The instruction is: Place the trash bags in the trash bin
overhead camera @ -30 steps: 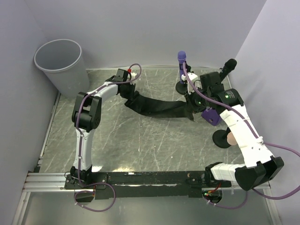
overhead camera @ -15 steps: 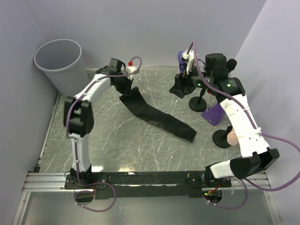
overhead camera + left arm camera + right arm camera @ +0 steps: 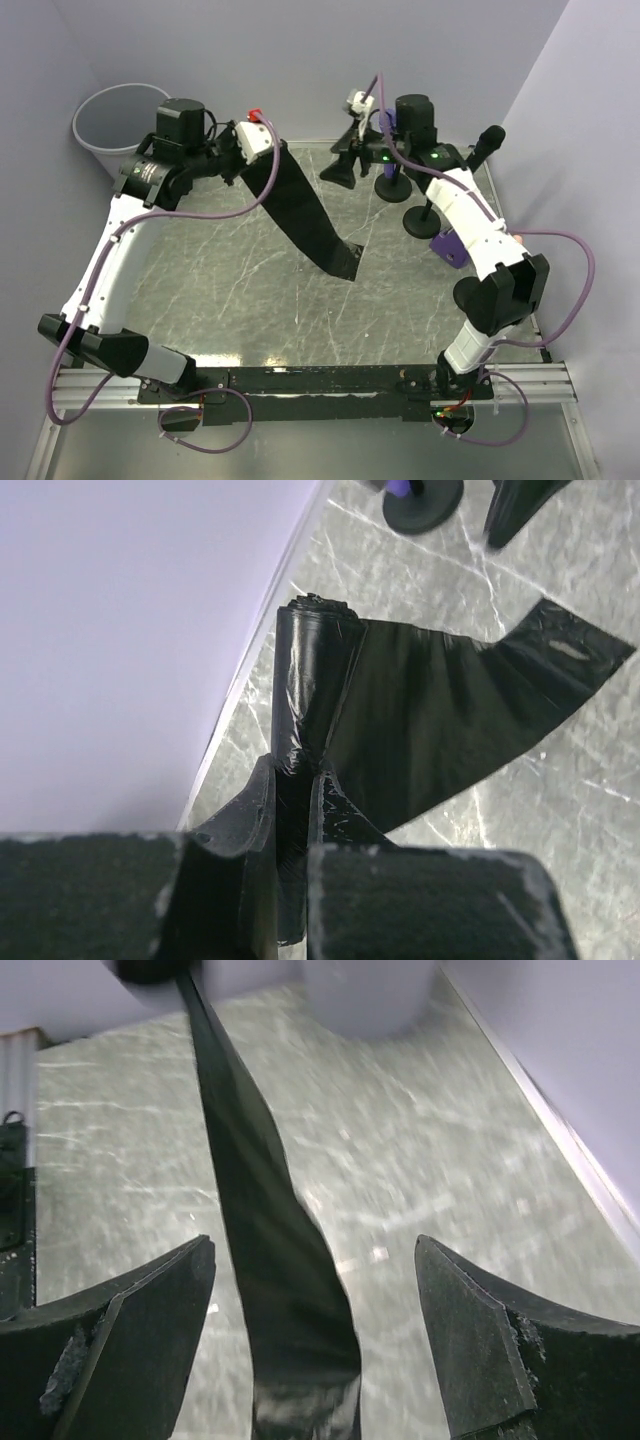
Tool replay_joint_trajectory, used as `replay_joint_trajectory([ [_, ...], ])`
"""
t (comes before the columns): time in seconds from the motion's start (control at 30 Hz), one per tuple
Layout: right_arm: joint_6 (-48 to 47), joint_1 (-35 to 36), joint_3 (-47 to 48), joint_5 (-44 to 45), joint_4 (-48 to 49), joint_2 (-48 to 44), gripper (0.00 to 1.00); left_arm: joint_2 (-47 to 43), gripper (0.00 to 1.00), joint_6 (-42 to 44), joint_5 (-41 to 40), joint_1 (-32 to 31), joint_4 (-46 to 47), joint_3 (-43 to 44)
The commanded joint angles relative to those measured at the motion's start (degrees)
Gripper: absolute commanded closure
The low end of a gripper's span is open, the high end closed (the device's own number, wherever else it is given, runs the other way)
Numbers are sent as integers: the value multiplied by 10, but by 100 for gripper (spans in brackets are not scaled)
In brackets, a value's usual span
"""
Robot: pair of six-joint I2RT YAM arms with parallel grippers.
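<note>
A plain, pale purple-grey back wall [image 3: 300,60] stood close behind the left gripper [image 3: 295,770] and the right gripper [image 3: 312,1247]. Side walls [image 3: 30,250] of the same colour closed them in. Under both lay a shiny grey stone-look table top [image 3: 250,290] with thin white scratches. Soft light shone on it.

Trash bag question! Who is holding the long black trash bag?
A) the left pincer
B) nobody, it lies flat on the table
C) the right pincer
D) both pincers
A: the left pincer is pinched shut on the rolled end of the trash bag, which hangs down from it to the table, while the right pincer is wide open and grips nothing.
</note>
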Motion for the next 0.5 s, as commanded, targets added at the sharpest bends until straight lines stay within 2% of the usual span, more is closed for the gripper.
replay_joint_trajectory([
  [0.0, -5, 34, 34, -56, 101, 5, 13, 14, 99, 58, -45, -18, -22, 17],
  [0.2, 40, 65, 26, -80, 158, 30, 13, 28, 99, 36, -38, -21, -46, 78],
  [0.3, 63, 78, 22, -63, 194, 54, 13, 23, 99, 34, -38, -21, -50, 77],
  [0.47, 155, 79, 41, -61, 271, 115, 13, 9, 99, 18, -42, -21, -23, 62],
])
